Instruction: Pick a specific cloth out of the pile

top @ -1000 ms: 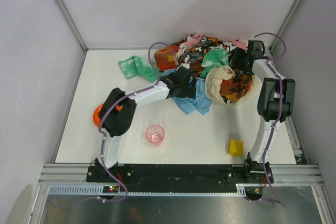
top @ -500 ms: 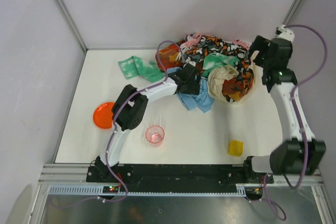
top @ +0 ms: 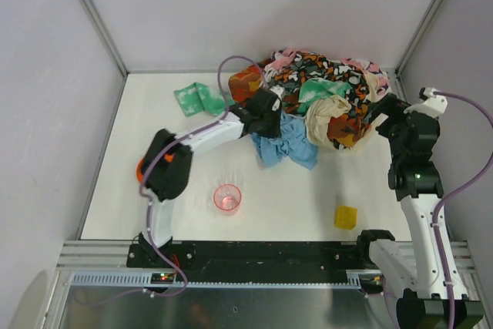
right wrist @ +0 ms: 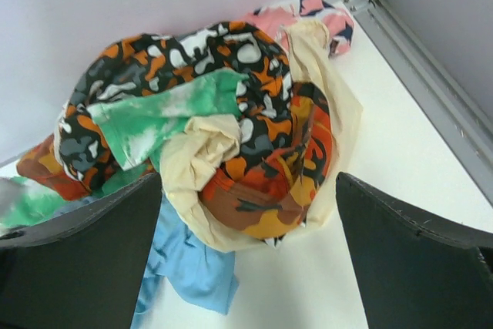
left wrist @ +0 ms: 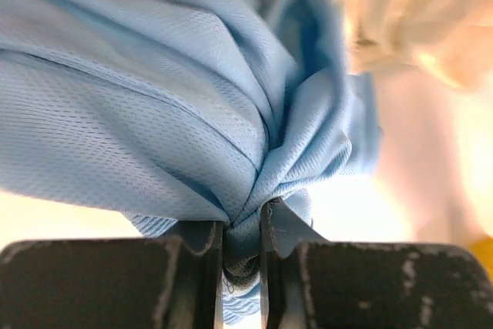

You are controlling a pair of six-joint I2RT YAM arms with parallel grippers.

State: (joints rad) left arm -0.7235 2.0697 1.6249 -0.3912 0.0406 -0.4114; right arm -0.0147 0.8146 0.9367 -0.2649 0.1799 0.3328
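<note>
The light blue cloth lies spread at the near left foot of the pile, partly tucked under it. My left gripper is at the cloth's upper left end. In the left wrist view it is shut on a bunched fold of the cloth. My right gripper hangs open just right of the pile, with nothing in it. In the right wrist view its jaws stand wide apart, with the pile beyond them and the cloth at lower left.
A green cloth with white blotches lies apart at the back left. A pink cup stands near the front, a yellow block to its right. An orange plate is mostly hidden behind my left arm. Walls close in the back and sides.
My left gripper has gone from open to shut on the blue cloth. The right arm has drawn back from the pile's far right side toward the near right.
</note>
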